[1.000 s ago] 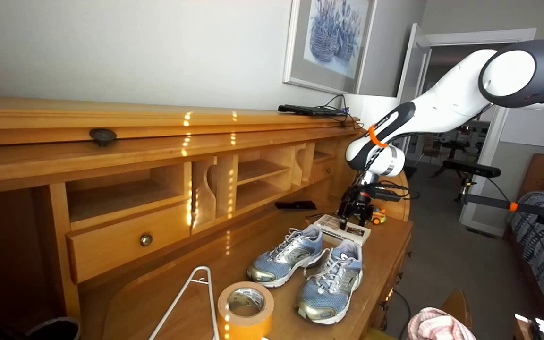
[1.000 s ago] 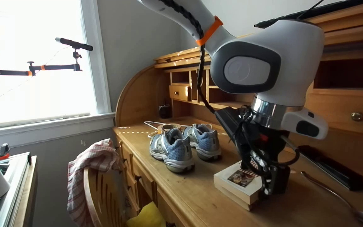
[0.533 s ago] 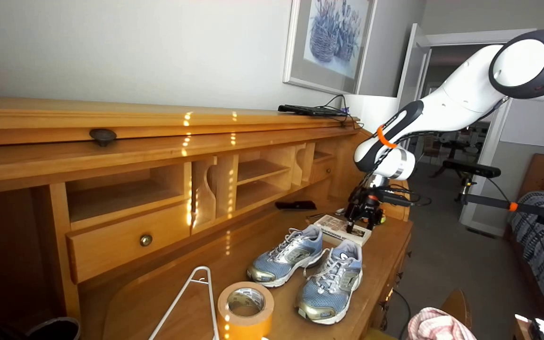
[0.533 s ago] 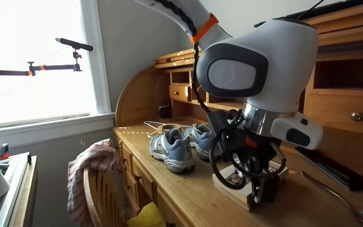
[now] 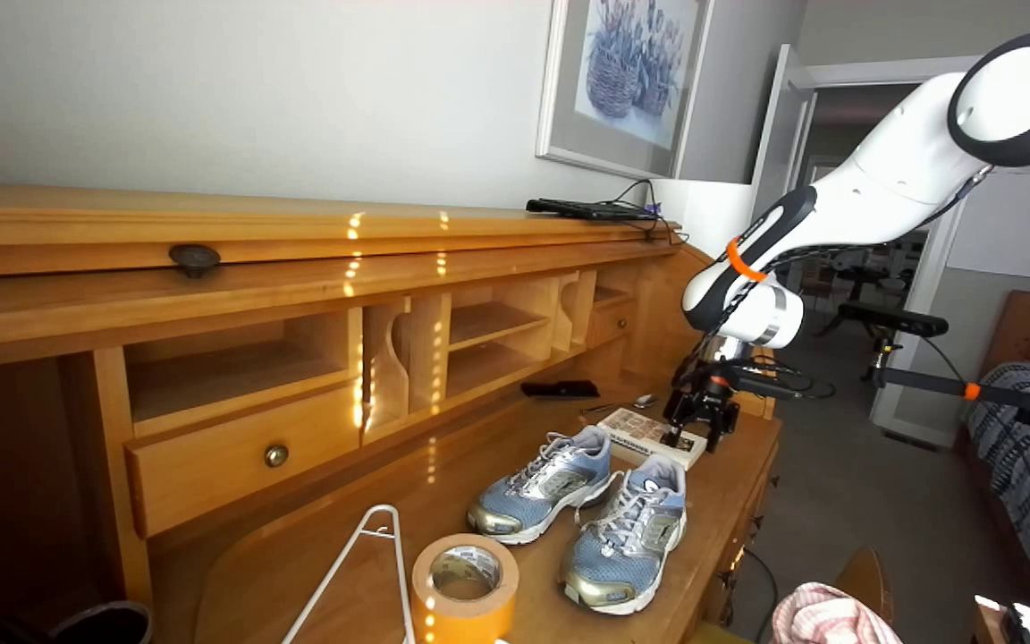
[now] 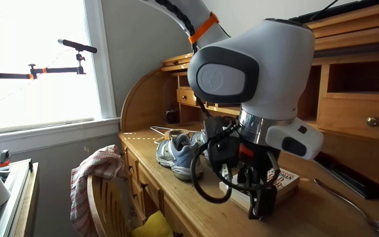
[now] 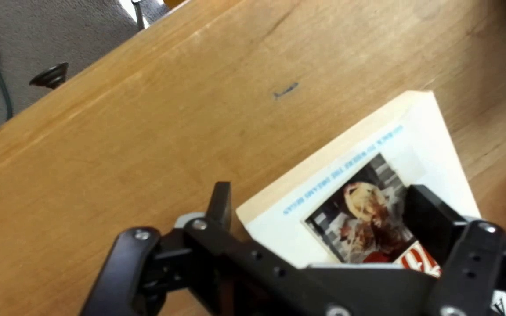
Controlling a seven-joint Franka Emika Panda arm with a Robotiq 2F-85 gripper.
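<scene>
A thick paperback book with a white cover and a photo lies flat on the wooden desk. Over it my black gripper stands open, fingers wide apart, holding nothing. In the wrist view one finger sits just outside the book's near left corner, above bare wood; the other is over the cover photo. Whether either touches the book I cannot tell. Both exterior views show the gripper at the book's end nearest the desk edge, hiding part of the book. Two blue-grey running shoes stand beside the book.
Further along the desk are a tape roll and a white hanger. A black object and a spoon lie behind the book. Pigeonholes line the back. A cloth-draped chair stands at the desk's front.
My gripper has moved off the middle of the book toward its end by the desk's front edge, turning somewhat. The book appears shifted slightly the same way. Jaws remain open.
</scene>
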